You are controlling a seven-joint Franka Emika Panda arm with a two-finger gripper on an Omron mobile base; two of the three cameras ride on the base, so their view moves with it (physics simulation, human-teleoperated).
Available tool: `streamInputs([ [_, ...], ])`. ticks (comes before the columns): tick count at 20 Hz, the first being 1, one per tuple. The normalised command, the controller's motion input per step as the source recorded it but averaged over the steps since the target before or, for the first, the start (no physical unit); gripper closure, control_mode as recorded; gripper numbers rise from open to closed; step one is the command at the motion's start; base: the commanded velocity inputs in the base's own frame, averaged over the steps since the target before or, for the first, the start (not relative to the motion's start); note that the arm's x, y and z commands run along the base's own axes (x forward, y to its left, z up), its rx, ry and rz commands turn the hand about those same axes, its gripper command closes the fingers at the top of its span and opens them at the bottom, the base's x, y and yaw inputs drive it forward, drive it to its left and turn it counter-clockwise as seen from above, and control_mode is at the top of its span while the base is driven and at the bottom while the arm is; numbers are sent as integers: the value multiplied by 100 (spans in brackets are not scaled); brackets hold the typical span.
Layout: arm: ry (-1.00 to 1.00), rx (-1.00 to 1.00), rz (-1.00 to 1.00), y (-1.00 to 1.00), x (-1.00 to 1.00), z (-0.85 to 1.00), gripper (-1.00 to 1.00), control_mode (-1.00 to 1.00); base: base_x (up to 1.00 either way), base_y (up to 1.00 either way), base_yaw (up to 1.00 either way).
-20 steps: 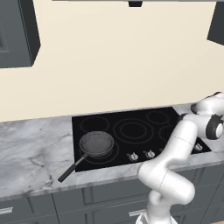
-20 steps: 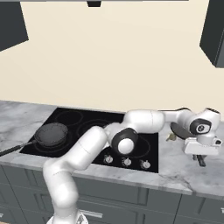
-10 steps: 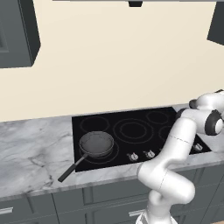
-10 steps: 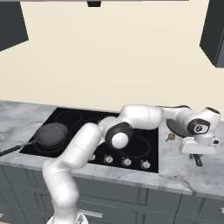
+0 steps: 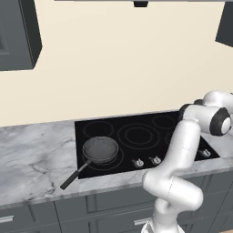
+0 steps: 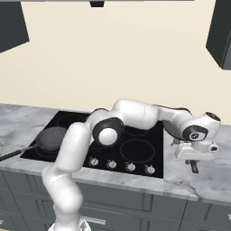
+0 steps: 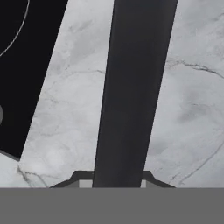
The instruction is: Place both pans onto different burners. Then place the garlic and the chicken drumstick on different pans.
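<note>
One dark pan (image 5: 100, 149) (image 6: 52, 137) rests on the front-left burner of the black cooktop (image 5: 136, 119), its handle (image 5: 75, 175) pointing out over the counter's front. My gripper (image 6: 195, 155) (image 7: 113, 177) hovers low over the marble just right of the cooktop. It is shut on the long black handle (image 7: 131, 87) of the second pan, and the handle's end (image 6: 194, 167) pokes out below the hand. That pan's bowl is hidden behind my arm. Ring burners (image 5: 136, 135) (image 6: 135, 151) lie bare. Of the garlic and the chicken drumstick, one peeks out just left of my gripper and the other is out of view.
A row of small silver knobs (image 6: 119, 166) lines the cooktop's front edge. Grey marble counter (image 5: 32, 159) stretches to the left, with a narrower strip (image 6: 212, 180) on the right. Dark cabinets (image 5: 18, 36) hang above.
The hand has crept slightly towards the cooktop with the handle still in its jaws. The pan on the front-left burner has not moved.
</note>
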Motion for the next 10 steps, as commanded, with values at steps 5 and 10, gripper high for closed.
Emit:
streamInputs([
  [5,0,-9,1,66,-9,0,100,-100,0,0,0],
  [10,0,-4,11,51,-1,0,100,-100,0,0,0],
])
